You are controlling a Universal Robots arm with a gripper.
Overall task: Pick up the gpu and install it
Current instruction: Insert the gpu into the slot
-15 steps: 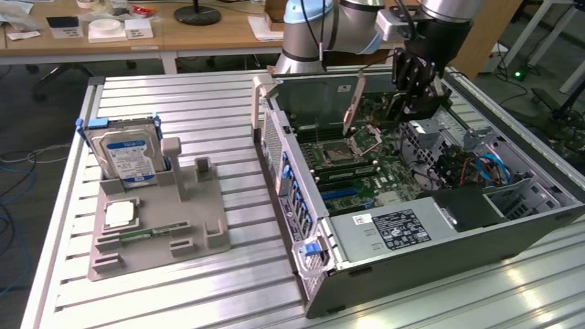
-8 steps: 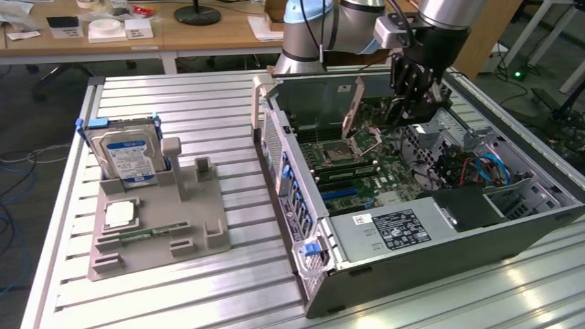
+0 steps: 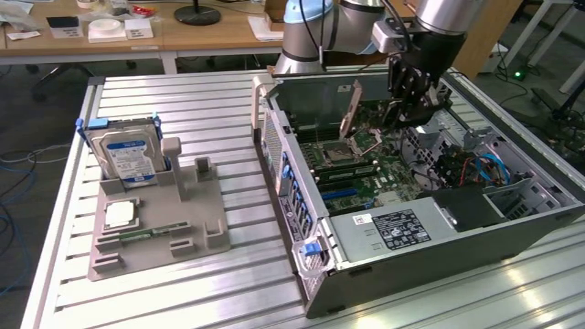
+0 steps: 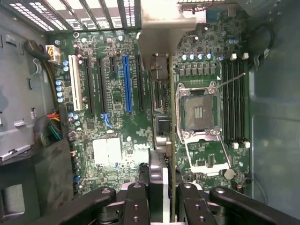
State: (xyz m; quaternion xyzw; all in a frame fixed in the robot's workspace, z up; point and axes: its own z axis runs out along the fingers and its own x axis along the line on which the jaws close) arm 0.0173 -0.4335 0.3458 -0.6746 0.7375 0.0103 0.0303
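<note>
The gripper [image 3: 407,116] is hanging inside the open computer case [image 3: 420,253] and is squeezing the gpu [image 3: 350,110] between its black fingers [image 4: 136,199]. The gpu [image 4: 160,70] is standing on its thin edge over the green board [image 4: 112,93], with its silver end piece pointing at the case's back wall. It is sitting between the long blue slot [image 4: 127,84] and the square chip socket [image 4: 199,112]. I cannot tell if its bottom edge is touching the board. The case walls are standing close around it, and the top side is lying wide open. The hard drive [image 3: 128,154] is waiting well apart on the grey stand [image 3: 155,233].
</note>
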